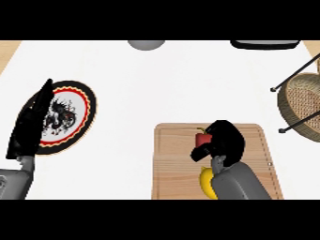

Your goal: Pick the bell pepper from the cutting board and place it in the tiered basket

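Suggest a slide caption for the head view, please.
Right hand closes on the red bell pepper over the cutting board, tiered basket waiting.

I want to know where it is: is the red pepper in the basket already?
No, the red bell pepper is on the cutting board at the right hand.
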Robot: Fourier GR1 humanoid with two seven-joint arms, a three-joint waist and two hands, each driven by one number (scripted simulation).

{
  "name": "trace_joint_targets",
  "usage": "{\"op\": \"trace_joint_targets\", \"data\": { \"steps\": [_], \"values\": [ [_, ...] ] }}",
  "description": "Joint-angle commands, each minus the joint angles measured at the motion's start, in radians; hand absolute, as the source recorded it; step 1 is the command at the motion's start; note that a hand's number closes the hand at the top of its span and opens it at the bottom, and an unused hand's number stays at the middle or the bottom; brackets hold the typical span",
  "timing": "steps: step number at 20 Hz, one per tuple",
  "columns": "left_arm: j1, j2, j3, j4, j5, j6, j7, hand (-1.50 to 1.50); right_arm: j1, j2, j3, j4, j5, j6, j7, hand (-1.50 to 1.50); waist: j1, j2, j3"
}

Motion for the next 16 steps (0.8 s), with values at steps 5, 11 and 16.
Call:
{"op": "trace_joint_targets", "data": {
  "steps": [5,11,16],
  "values": [
    [-0.031,0.003,0.019,0.003,0.001,-0.035,0.014,0.00,-0.008,-0.011,0.175,-0.091,-0.089,0.132,-0.220,1.50,0.006,0.001,0.002],
    [-0.014,0.026,0.065,0.035,0.014,-0.055,-0.009,0.00,-0.024,-0.001,0.186,-0.363,-0.015,0.044,-0.224,1.50,-0.010,-0.003,0.001],
    [0.030,-0.008,0.046,0.009,-0.008,-0.027,-0.024,0.00,-0.059,-0.118,0.112,-0.617,0.085,0.097,-0.183,1.50,-0.022,-0.007,0.001]
  ]
}}
